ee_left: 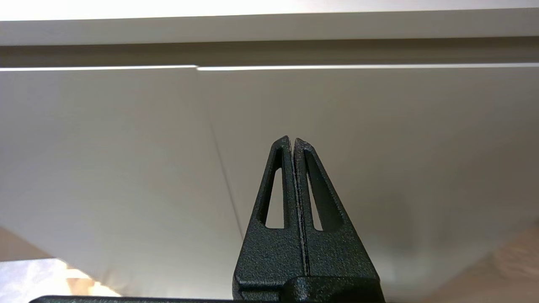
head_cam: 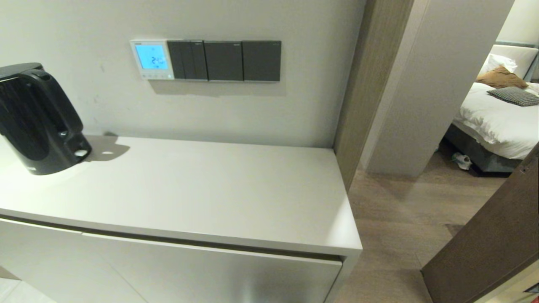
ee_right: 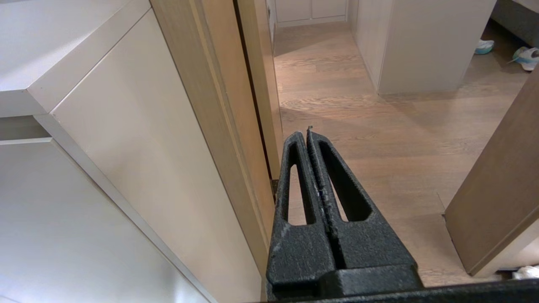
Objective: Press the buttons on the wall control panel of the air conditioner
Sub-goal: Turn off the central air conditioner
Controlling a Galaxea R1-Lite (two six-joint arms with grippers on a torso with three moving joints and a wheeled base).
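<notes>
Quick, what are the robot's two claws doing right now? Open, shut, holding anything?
Left gripper: shut, empty, low in front of the cabinet door.
Right gripper: shut, empty, beside the cabinet's end, over the wooden floor.

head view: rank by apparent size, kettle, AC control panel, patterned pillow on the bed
1. Black kettle, by far the largest, though it is also nearest the camera.
2. AC control panel.
3. Patterned pillow, which looks close to the panel in area and sits much farther back, so ranks 2 and 3 are unsure.
</notes>
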